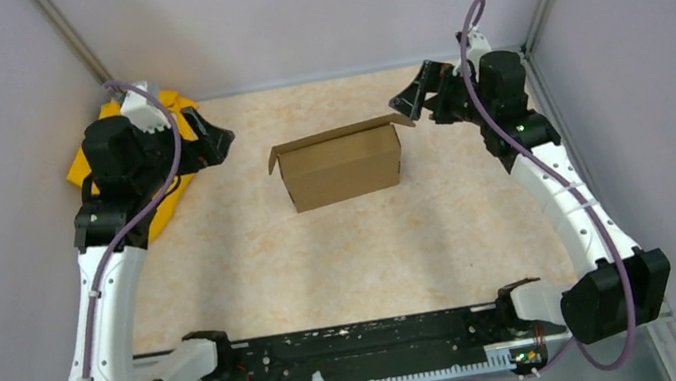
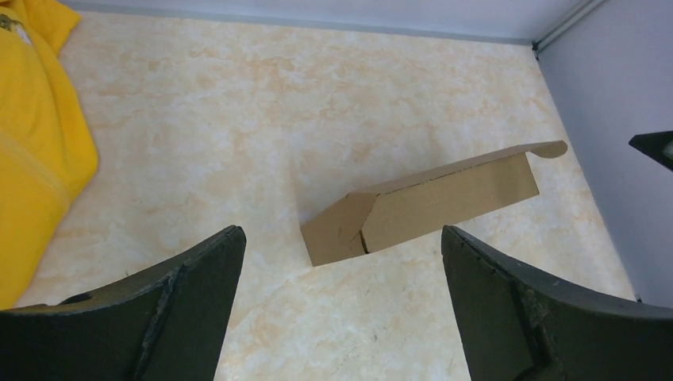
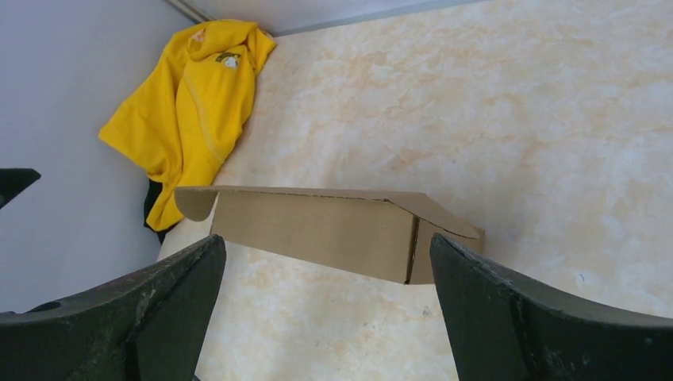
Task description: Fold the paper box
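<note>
The paper box [image 1: 343,167] stands mid-counter, folded up, lid flap ajar, its inside hidden. Left gripper [image 1: 213,136] and right gripper [image 1: 413,93] hang wide open beside it, touching nothing. Marbled beige counter [image 1: 325,263], grey walls [image 1: 308,13], yellow cloth [image 1: 80,170] bunched far left

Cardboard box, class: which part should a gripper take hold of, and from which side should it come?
Probably the lid flap of the cardboard box. It is a thin sheet jutting past the standing body, ending in a rounded tab, so open jaws fit over it. Come from the right, where the open right gripper is nearest that tab.
</note>
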Robot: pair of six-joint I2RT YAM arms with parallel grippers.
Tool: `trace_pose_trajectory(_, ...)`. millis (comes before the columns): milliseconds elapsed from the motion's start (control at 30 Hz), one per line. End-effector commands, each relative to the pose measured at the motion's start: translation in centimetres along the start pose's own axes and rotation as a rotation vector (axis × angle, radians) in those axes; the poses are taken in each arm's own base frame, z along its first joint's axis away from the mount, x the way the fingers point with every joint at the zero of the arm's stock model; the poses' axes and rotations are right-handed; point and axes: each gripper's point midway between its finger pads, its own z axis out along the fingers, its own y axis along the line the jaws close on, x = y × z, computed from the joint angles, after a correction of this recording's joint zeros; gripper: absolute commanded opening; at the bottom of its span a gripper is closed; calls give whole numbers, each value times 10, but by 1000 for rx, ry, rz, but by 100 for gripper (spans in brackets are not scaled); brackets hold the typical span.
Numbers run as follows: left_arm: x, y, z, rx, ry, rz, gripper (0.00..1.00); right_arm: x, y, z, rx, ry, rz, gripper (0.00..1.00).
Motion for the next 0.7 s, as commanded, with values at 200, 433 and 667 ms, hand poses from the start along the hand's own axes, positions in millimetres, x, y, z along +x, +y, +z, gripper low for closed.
trace_pose_trajectory(200, 17, -20, 21, -68, 149, 131, 99, 1, -13, 3, 52, -73, 68, 99)
trace_pose_trajectory(433, 16, -23, 17, -100, 164, 230, 99, -10, 2, 0, -52, -182, 30, 99)
trace_pose_trajectory(667, 39, -62, 9, 134, 167, 108, 99, -39, 29, 0, -120, -146, -40, 99)
